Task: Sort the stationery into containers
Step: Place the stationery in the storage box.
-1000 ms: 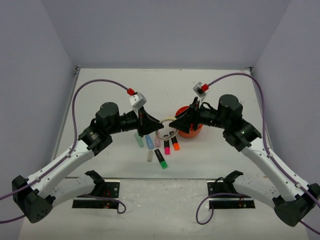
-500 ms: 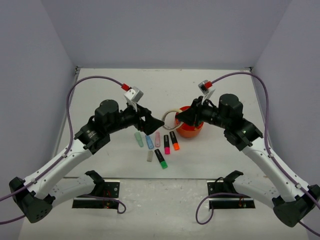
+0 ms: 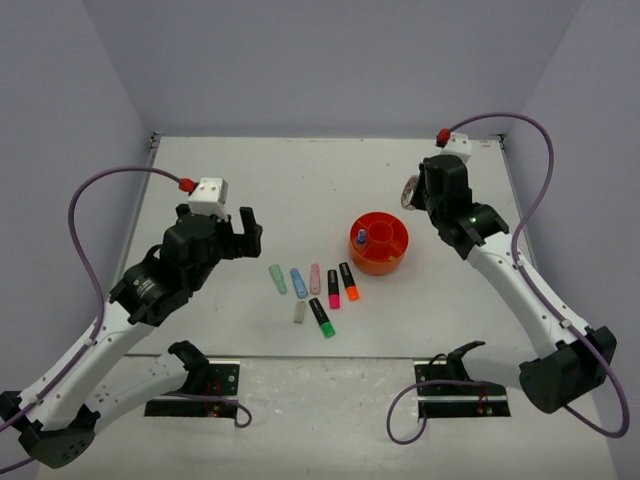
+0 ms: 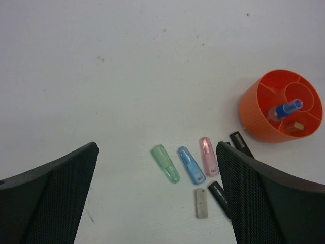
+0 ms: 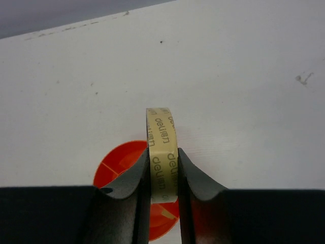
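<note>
- Your right gripper [image 5: 162,158] is clamped on the cream tape roll [image 5: 162,133]. The roll stands edge-on between the fingers, raised off the table on the far-right side of the orange organiser [image 3: 376,264].
- Your left gripper [image 4: 156,146] is spread wide and holds nothing, left of the markers.
- On the table near-left of the organiser lie the green marker [image 4: 165,163], blue marker [image 4: 191,165], pink marker [image 4: 208,155], grey marker [image 4: 201,203], black pink-capped marker [image 3: 333,289], black orange-capped marker [image 3: 348,282] and black green-capped marker [image 3: 321,316].
- A blue item [image 3: 359,238] stands inside the organiser.
</note>
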